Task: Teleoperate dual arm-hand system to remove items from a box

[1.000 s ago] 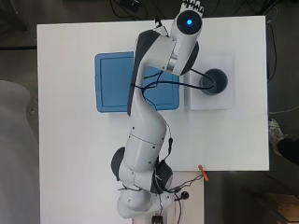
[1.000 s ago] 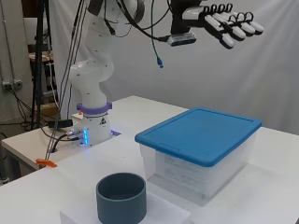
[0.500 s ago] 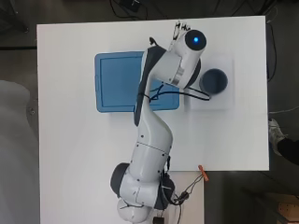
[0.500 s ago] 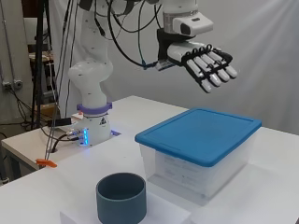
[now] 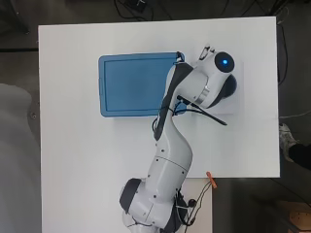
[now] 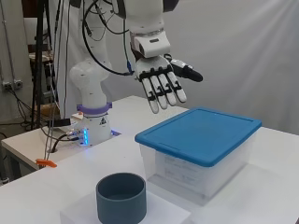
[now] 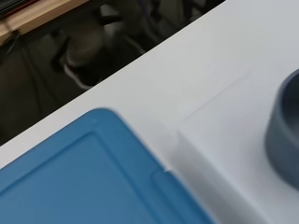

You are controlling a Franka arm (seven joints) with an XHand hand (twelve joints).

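The hand [image 6: 161, 79] hangs in the air above the near end of the box [image 6: 201, 154], fingers [image 6: 164, 91] straight and spread, pointing down, holding nothing; the clear box sits on the white table [image 5: 97, 160] with its blue lid [image 5: 133, 85] on; 1 dark blue cup [image 6: 121, 198] stands just beside it on a low white block [image 6: 161, 215].

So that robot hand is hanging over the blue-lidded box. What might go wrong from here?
The blue lid is still on the clear box, so nothing inside can be reached until it comes off. The open robot hand hangs above the lid's near edge; pressing down off-centre might tip or slide the box. The dark cup stands close beside the box and may get knocked as the arm swings.
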